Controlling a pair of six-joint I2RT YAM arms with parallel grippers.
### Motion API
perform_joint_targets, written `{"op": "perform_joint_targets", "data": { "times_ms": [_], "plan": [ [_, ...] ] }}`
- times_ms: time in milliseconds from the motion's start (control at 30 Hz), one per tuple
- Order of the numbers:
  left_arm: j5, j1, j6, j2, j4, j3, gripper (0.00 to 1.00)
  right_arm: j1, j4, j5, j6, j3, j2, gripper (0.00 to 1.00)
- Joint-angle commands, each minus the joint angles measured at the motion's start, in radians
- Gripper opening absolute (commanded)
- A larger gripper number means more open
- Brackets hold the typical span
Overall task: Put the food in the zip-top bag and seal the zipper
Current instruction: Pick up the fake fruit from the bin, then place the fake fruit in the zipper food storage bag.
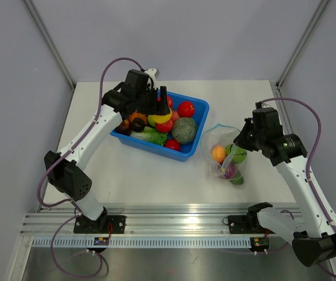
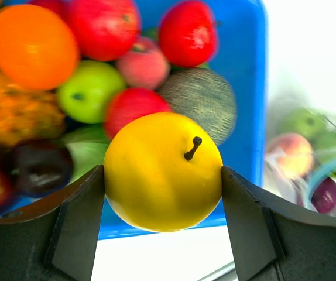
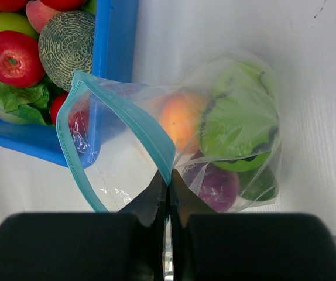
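Note:
My left gripper (image 2: 163,175) is shut on a yellow toy fruit (image 2: 162,170) with a dark stem and holds it above the blue bin (image 1: 194,143); it shows in the top view too (image 1: 163,109). More food fills the bin: a red apple (image 1: 185,109), a netted melon (image 1: 184,130), a green apple (image 2: 89,91), an orange (image 2: 33,47). My right gripper (image 3: 168,181) is shut on the zipper (image 3: 150,137) of the zip-top bag (image 3: 226,146) and holds its mouth open toward the bin. The bag (image 1: 228,155) holds orange, green and purple pieces.
The bin stands at the table's middle back, touching the bag's mouth. Grey walls and metal posts ring the white table (image 1: 156,181). A metal rail (image 1: 174,225) runs along the near edge.

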Motion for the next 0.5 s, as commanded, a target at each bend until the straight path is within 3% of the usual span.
{"op": "perform_joint_targets", "data": {
  "times_ms": [0, 333, 467],
  "plan": [
    [0.144, -0.054, 0.032, -0.081, 0.107, 0.014, 0.2, -0.001, 0.031, -0.023, 0.007, 0.015, 0.001, 0.05],
    [0.378, -0.271, -0.034, -0.063, 0.16, 0.041, 0.18, 0.001, 0.044, -0.032, 0.008, 0.018, 0.01, 0.05],
    [0.395, -0.324, -0.077, -0.005, 0.212, 0.052, 0.17, -0.001, 0.042, -0.035, 0.014, 0.019, 0.001, 0.05]
  ]
}}
